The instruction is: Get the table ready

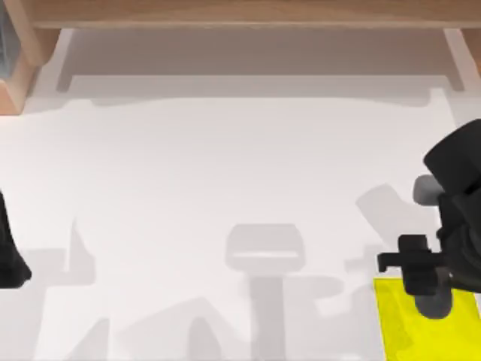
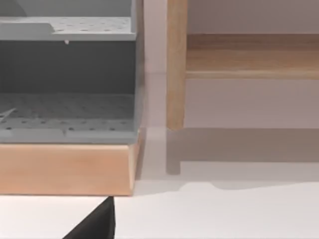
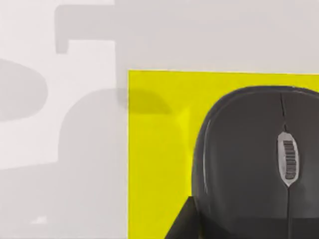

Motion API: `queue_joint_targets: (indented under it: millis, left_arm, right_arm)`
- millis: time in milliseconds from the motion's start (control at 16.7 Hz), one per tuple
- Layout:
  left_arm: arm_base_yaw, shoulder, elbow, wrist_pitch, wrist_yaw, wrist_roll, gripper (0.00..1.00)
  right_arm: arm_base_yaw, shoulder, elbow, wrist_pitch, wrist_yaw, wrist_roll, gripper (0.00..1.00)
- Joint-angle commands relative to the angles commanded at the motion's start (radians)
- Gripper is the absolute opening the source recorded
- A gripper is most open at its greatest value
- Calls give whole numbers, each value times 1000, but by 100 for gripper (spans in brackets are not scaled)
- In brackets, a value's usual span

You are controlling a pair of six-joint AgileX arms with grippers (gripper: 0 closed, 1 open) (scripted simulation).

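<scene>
One item, a dark computer mouse (image 3: pixel 249 159), was seen over the yellow mat (image 1: pixel 398 331) at the right near corner of the white table (image 1: pixel 225 165), at the right tool (image 1: pixel 421 274) (its finger state could not be told), so most seemed done.

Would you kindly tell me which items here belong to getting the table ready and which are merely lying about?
Job:
large white tabletop
bright yellow square mat
dark grey computer mouse over the mat
right gripper above the mat

Lying about:
grey perforated shelf rack
light wooden frame
left arm, parked
</scene>
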Motion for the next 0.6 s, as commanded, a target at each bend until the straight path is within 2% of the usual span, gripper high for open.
queue_joint_targets:
  millis: [600]
  left_arm:
    - [0,0,0,0,0,0,100]
  right_arm:
    - [2,3,-7,21,2,-2,0]
